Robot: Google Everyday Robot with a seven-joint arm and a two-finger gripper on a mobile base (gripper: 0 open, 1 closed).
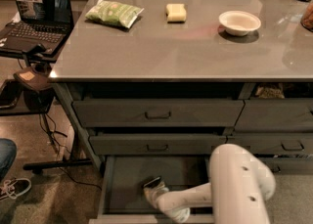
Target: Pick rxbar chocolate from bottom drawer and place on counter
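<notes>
The bottom drawer (117, 189) is pulled open below the two handled drawers. My white arm reaches into it from the right. My gripper (153, 189) is low inside the drawer, near its middle. A small dark flat object with a pale edge, apparently the rxbar chocolate (152, 182), sits tilted right at the gripper's tip. I cannot tell whether it is held or lying on the drawer floor. The grey glossy counter (186, 47) lies above the drawers.
On the counter are a green snack bag (114, 12), a pale yellow block (176, 12) and a white bowl (239, 22). A side stand with an open laptop (36, 10) is at the left. A shoe (13, 189) and cables lie on the floor at the left.
</notes>
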